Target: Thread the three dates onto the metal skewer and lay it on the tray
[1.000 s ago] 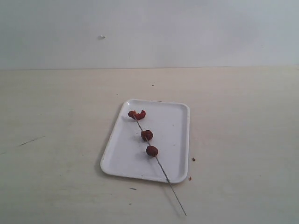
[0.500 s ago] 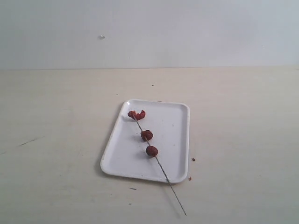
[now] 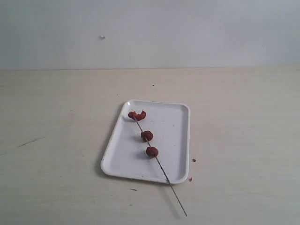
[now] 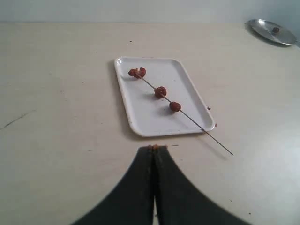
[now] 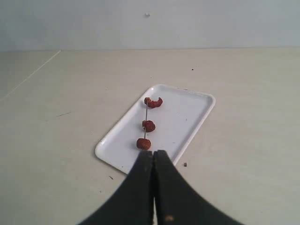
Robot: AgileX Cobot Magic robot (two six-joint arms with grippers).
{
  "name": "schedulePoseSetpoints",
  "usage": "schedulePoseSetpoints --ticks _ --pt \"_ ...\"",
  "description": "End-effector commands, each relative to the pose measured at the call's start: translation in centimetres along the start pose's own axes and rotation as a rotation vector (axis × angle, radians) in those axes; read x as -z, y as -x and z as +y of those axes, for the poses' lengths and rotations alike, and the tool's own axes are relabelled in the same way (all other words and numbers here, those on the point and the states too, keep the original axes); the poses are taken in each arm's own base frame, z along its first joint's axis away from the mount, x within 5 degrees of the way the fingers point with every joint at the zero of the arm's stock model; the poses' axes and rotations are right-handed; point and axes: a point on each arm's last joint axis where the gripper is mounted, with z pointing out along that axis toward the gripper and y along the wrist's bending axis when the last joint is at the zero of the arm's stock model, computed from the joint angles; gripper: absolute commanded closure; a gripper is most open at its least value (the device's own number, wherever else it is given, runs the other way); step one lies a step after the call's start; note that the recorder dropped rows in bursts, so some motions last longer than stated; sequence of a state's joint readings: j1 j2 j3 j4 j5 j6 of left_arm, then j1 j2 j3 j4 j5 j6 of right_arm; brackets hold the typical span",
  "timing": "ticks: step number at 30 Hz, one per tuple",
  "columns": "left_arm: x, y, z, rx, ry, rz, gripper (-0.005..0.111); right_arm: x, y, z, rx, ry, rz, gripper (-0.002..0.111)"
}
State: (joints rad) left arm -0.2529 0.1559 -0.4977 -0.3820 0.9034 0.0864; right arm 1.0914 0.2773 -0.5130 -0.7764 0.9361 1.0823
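Note:
The white tray (image 3: 173,140) lies on the table with the metal skewer (image 3: 161,169) slanting across it. Three dates sit threaded on the rod: one (image 3: 137,115) near the far end, one (image 3: 147,136) in the middle, one (image 3: 152,151) nearer. The skewer's bare end sticks out over the tray's near rim. The left wrist view shows tray (image 4: 140,108), skewer (image 4: 206,132) and dates (image 4: 160,92); my left gripper (image 4: 154,149) is shut and empty, short of the tray. My right gripper (image 5: 153,153) is shut, empty, high above the table.
A metal lid or plate (image 4: 272,32) with a small dark piece on it lies at the far corner of the table in the left wrist view. Tiny brown crumbs (image 3: 193,160) dot the table beside the tray's right rim.

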Motion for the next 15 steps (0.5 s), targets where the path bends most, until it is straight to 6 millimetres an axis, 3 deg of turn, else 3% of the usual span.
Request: schedulePoseSetpoints --ticks 1,4,7,9,12,15 --pt "0.1 1.3 0.5 -0.025 0.059 -0.146 0.107 -0.1 -0.1 0.0 0.010 0.009 -0.004 0.108" --pt "1.2 4.3 1.1 -0.114 0.185 -0.502 0.107 -0.1 -0.1 0.0 0.010 0.009 -0.004 0.108" --pt "1.0 4.4 2.6 -0.337 0.433 -0.561 0.107 -0.1 -0.1 0.0 0.011 0.009 -0.005 0.108" --pt "0.0 3.1 3.6 -0.380 0.528 -0.508 0.107 -0.1 -0.1 0.0 0.011 0.009 -0.005 0.108" --pt "-2.9 -1.5 6.1 -0.224 0.626 -0.377 0.107 -0.1 -0.1 0.0 0.011 0.009 -0.005 0.108" --pt "-4.3 -4.3 7.4 -0.184 0.672 -0.281 0.107 -0.1 -0.1 0.0 0.011 0.009 -0.005 0.108"
